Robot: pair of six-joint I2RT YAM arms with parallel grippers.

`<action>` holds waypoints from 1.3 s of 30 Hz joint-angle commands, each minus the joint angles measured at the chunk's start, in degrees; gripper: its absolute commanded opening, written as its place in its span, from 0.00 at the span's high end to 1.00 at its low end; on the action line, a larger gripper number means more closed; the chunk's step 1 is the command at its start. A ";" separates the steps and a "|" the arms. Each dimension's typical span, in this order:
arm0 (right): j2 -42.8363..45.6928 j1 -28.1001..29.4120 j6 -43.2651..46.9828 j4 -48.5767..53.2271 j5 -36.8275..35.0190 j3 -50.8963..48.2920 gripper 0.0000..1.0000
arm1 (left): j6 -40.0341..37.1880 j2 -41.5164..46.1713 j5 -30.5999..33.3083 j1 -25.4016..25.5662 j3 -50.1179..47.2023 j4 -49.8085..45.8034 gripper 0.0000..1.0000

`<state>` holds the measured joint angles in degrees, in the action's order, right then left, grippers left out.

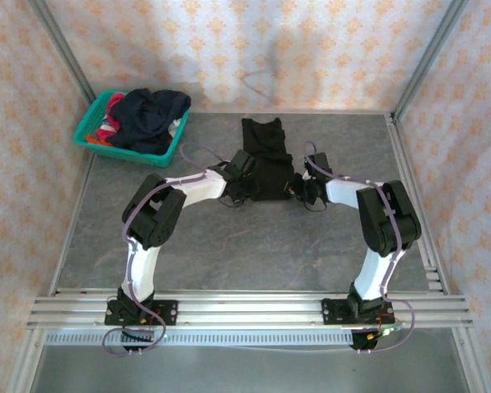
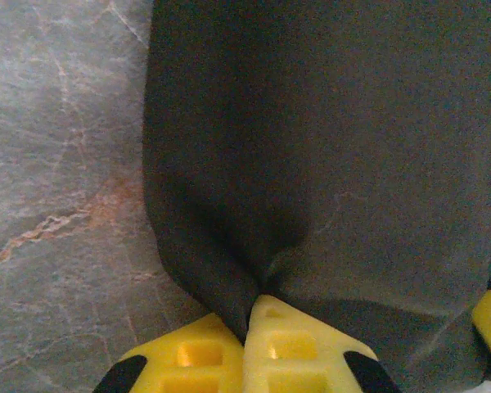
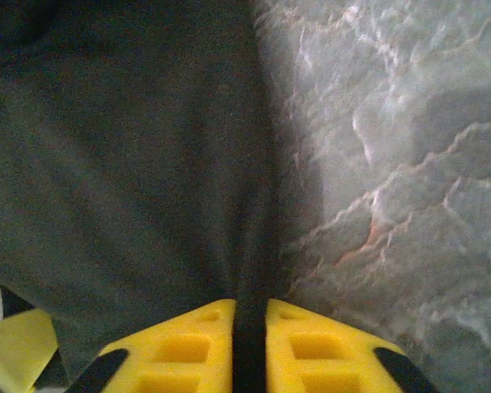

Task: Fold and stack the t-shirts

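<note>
1. Top external: black t-shirt [image 1: 268, 160] on table [image 1: 254, 254], mid-width, closer to far edge than near edge. Narrow strip shape, likely part-folded already.
2. Left wrist: left gripper [image 2: 250, 319] fingers clamped on a small pinch at shirt's near-left corner, cloth puckered toward the tips.
3. Right wrist: right gripper [image 3: 250, 319] fingers almost together, dark cloth in the slit. Read as clamped on shirt's near-right edge.
4. Risk, slip: shallow bite on both sides by the look of it. Could lose a corner on a quick lift, then a skewed fold.
5. Risk, layers: cannot tell from either wrist view whether top layer alone or full thickness caught. With top layer alone: shirt peeled open instead of fold carried over.
6. Risk, sync:
   - Uneven height or pace between arms: far end dragged across table, crooked crease.
   - Pulling apart: stretched hem.
   - Closing in: possible gripper clash, both sitting near each other across the shirt.
7. Count:
   - 1 black t-shirt on table.
   - 1 teal basket [image 1: 86, 131] at far-left corner with a heap inside: dark navy shirt [image 1: 151, 115] plus red-pink cloth [image 1: 108, 129]. At least 2 garments, exact number not readable.
   - 2 grippers, both on the same shirt.
   - No stack started.
</note>
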<state>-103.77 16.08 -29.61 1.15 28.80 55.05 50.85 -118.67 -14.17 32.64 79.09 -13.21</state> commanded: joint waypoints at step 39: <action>34.12 9.97 -13.00 3.58 4.27 -30.70 0.55 | 17.28 28.82 2.02 13.06 -38.66 12.25 0.47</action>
<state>-69.06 25.19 -39.81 8.91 32.73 25.17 65.63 -88.38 -8.10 44.86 41.25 -8.71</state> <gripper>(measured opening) 0.454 0.535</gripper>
